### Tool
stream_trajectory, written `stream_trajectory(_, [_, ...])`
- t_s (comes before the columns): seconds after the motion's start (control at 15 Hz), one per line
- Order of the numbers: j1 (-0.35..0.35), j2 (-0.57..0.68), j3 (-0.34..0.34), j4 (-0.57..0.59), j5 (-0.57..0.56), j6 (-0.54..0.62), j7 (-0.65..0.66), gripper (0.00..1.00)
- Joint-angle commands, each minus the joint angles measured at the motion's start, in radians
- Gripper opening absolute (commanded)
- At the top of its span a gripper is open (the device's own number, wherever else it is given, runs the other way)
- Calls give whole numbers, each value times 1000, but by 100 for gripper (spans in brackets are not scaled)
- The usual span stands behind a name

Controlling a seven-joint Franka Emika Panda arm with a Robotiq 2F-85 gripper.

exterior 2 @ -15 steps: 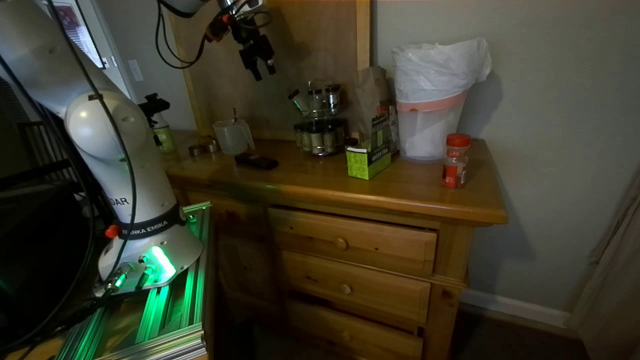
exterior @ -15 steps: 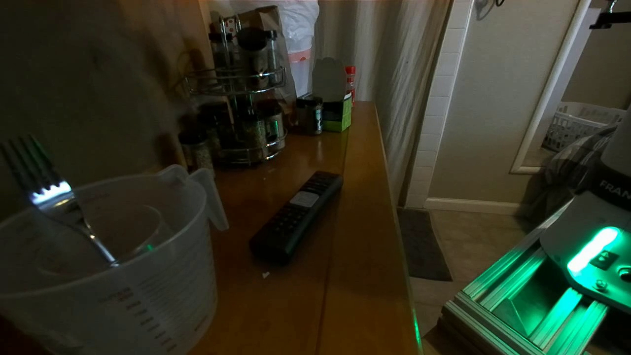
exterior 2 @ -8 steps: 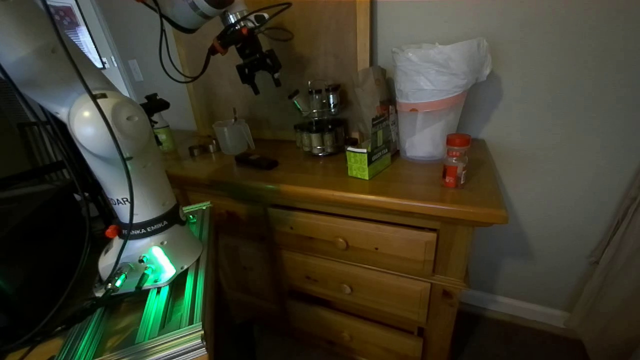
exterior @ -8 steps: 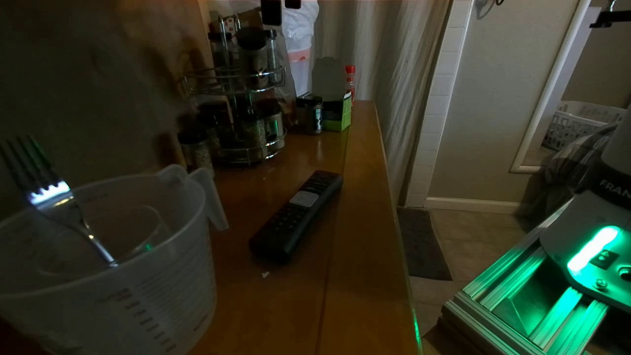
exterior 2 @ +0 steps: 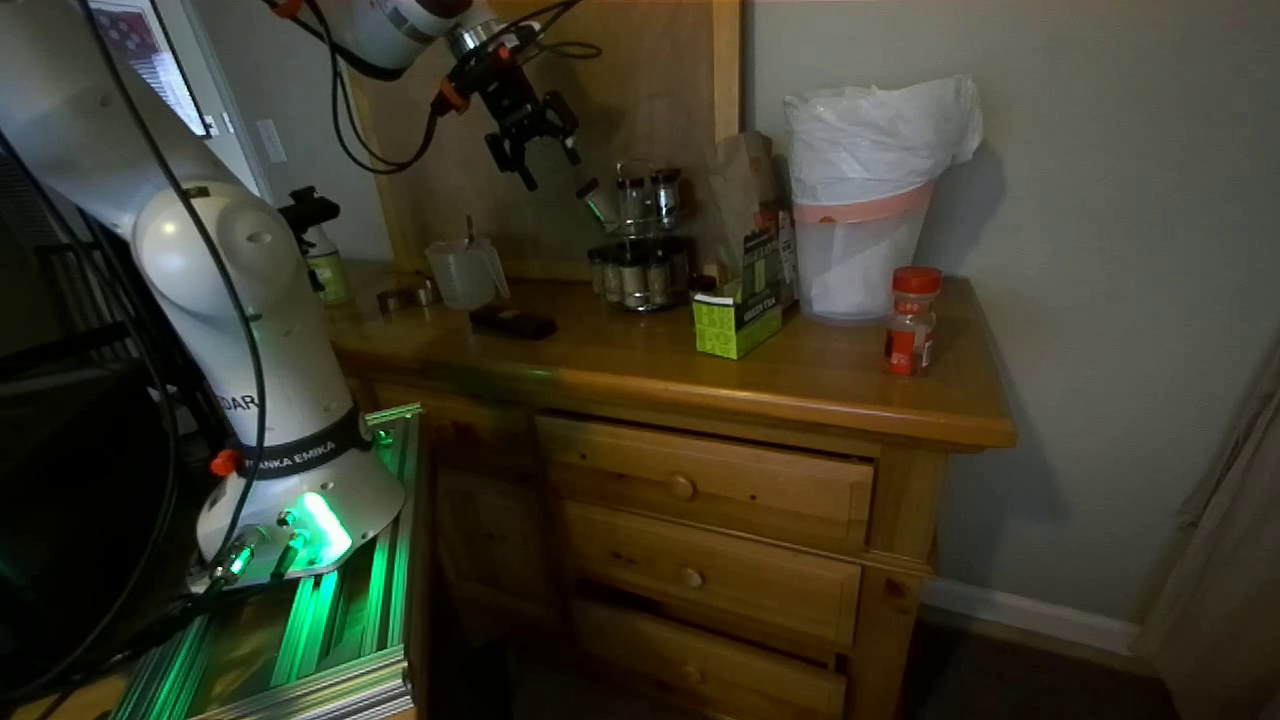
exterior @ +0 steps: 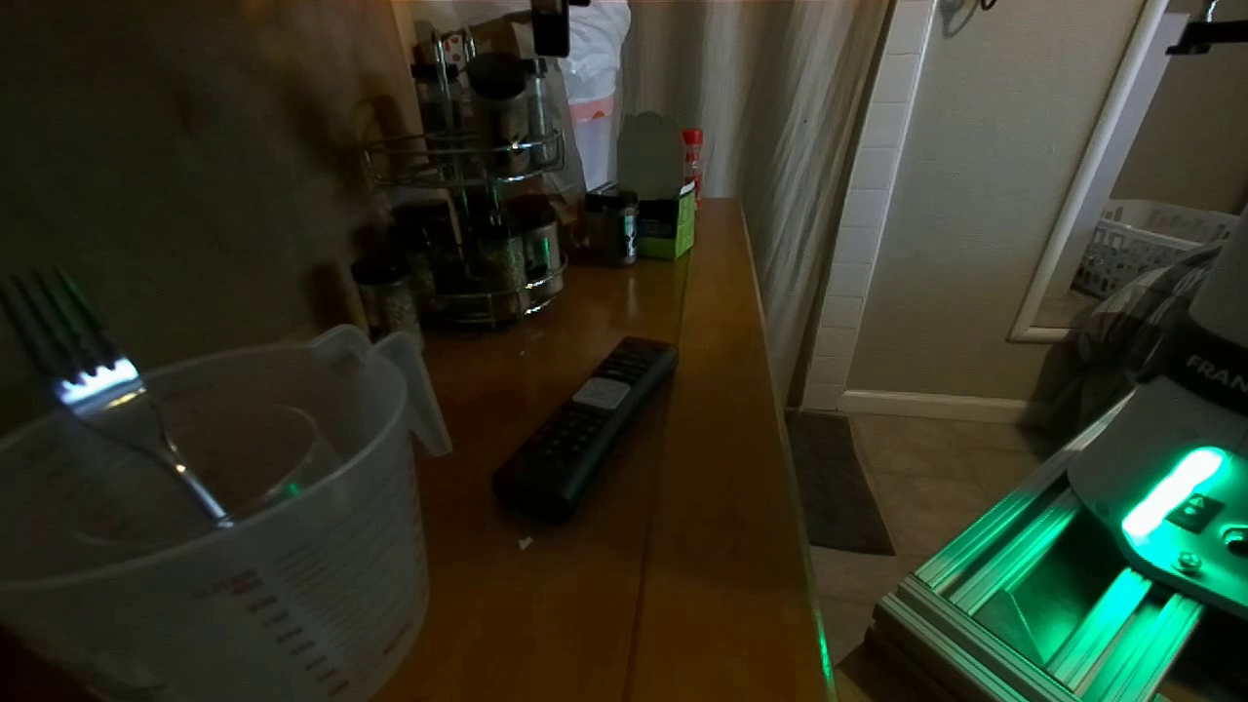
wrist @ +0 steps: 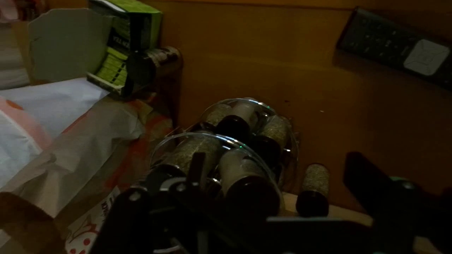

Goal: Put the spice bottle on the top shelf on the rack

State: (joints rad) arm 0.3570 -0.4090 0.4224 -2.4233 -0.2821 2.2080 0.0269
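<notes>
End effector point(exterior 2: 552, 172), jaws spread wide and empty, should come down squarely astride what looks like the spice bottle point(wrist: 314, 187), upright on the tabletop point(wrist: 254, 63) just beside the rack point(wrist: 231, 141), one jaw easing into the narrow gap between them.

Arm point(exterior 2: 305, 375) — "FRANKA EMIKA"; box point(exterior 2: 740, 322) — "GREEN TEA", probably

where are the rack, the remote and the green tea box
Rack point(exterior: 468, 183): in an exterior view, top shelf's wire rim.
Remote point(exterior: 575, 426): in an exterior view, keypad.
Green tea box point(exterior 2: 716, 329): in an exterior view, green end panel.
</notes>
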Motion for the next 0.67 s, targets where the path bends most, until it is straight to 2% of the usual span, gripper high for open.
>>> stream_trajectory(0.0, [-36, -4, 29, -20, -122, 81, 67, 100])
stream_trajectory(0.4, [-38, 8, 45, -38, -164, 139, 101, 100])
stream_trajectory(0.6, [-54, 6, 58, -68, -221, 165, 124, 100])
